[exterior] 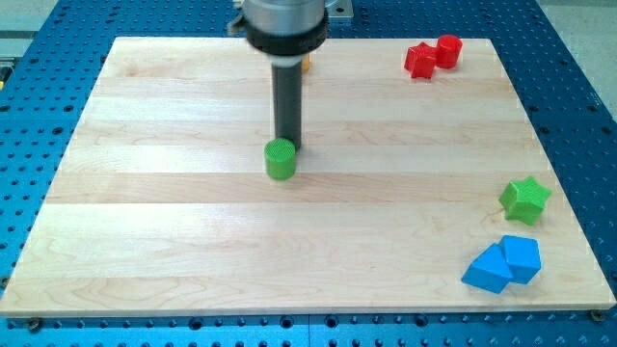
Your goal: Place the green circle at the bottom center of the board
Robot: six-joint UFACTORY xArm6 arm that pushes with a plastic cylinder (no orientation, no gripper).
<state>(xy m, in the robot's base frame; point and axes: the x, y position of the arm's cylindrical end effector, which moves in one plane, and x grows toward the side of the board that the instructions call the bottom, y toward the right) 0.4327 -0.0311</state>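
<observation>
Presently catalogued, one moment, one view
Board [193, 241]: pale wooden top, laid on a blue perforated table [39, 116]
Rod: dark, straight, upright, descending from a grey housing at the board's top edge, left of centre
My tip [287, 146]: on the board surface, just behind the green circle on its top-edge side, touching it or very nearly; which of the two cannot be told
Grasping state: rod only, no jaws; nothing is held, and contact is by pushing alone
Green circle [281, 159]: upright cylinder, near the middle of the board, slightly toward the left edge, well apart from the bottom edge
Red pair: red cylinder [449, 51] and a red block [419, 62] of unclear shape, touching one another, near the top right corner
Green star [524, 200]: close to the right edge, below mid-height
Blue pair: blue cube-like block [522, 258] and a blue wedge-like block [488, 270], touching, near the bottom right corner, just below the green star
Orange item [306, 65]: a sliver showing beside the rod near the top edge; shape hidden
</observation>
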